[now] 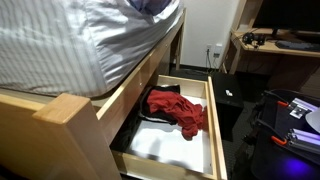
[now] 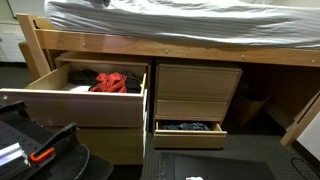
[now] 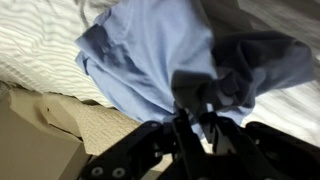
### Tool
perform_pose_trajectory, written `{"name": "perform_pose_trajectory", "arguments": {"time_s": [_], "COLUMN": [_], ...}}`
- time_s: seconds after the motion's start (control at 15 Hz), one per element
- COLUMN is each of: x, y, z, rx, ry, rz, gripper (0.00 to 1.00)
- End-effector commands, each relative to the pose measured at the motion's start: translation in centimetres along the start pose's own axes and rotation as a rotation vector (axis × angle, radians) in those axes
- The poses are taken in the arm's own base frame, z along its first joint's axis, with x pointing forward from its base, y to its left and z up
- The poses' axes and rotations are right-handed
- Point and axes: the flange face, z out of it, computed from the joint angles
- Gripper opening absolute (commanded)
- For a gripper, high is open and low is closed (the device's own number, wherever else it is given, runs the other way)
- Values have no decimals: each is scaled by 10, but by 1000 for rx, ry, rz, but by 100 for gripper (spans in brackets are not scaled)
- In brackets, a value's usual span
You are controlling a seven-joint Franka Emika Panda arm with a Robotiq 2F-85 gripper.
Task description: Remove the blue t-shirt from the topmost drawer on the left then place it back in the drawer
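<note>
The blue t-shirt (image 3: 160,50) hangs from my gripper over the striped bed sheet (image 3: 40,45) in the wrist view. My gripper (image 3: 195,122) is shut on a fold of its fabric at the near edge. In an exterior view a bit of blue cloth (image 1: 152,6) shows at the top edge, over the mattress. The topmost left drawer (image 2: 85,105) stands pulled open in both exterior views. It holds a red garment (image 2: 113,82), which also shows in an exterior view (image 1: 180,110). No blue shirt shows inside the drawer (image 1: 215,125).
The wooden bed frame (image 2: 180,52) carries the mattress (image 1: 70,40) above the drawers. A lower drawer on the other side (image 2: 188,128) is open with dark clothes inside. A desk (image 1: 275,45) stands at the back. Black equipment (image 2: 35,150) sits in front.
</note>
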Motion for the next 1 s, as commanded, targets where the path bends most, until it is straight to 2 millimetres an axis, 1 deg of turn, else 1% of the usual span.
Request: {"name": "perform_pose_trajectory", "arguments": {"time_s": [0.0,0.07,0.13,0.2,0.33,0.47,0.53,0.6,0.73,0.8,0.93], "x": [-11,-5,15,29,60,89,98,106,113,114,110], "y": [-4,-5,-2,-2,-4,-4,-4,-3,3,7,19], "z": [19,23,10,6,-12,-30,-36,-41,-47,-49,-45], "rx": [-32,-43,-76,-114,-154,-180,-182,-176,-152,-146,-135], "ry": [61,90,134,175,243,283,297,307,327,340,349], "rz": [-33,-38,-53,-73,-98,-107,-104,-106,-97,-83,-50], "gripper": [5,5,5,5,5,5,5,5,5,5,5]}}
